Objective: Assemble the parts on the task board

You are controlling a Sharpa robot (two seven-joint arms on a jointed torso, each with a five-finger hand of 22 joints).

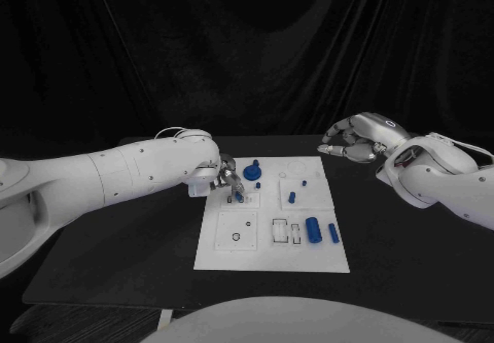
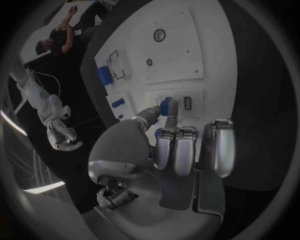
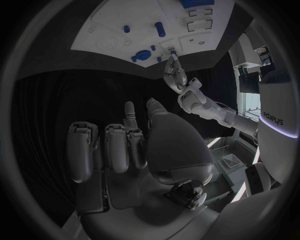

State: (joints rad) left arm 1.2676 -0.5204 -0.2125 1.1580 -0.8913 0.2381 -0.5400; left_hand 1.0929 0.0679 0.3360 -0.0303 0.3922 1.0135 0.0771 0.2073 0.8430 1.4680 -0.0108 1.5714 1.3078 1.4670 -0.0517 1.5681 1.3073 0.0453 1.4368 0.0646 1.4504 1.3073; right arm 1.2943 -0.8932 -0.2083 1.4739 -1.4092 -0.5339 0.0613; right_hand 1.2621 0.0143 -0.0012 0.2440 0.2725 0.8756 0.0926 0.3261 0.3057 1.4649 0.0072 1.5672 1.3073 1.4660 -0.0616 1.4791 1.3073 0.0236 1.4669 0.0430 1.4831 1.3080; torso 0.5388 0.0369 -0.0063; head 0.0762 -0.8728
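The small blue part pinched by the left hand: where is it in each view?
Head view: small blue part under the left hand, at the task board's left side.
Left wrist view: at the fingertips, over the board.
Right wrist view: tiny, at the far hand's tip.
Shared landmark: the large blue cylinder.

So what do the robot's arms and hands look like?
Both arms are big, smooth and white, built from rounded shells. The left arm has a thin pale cable looping near its wrist, and the right arm has one too. Each ends in a shiny silver metal hand: the left hand and the right hand. The fingers are chunky silver segments with darker grey pads.
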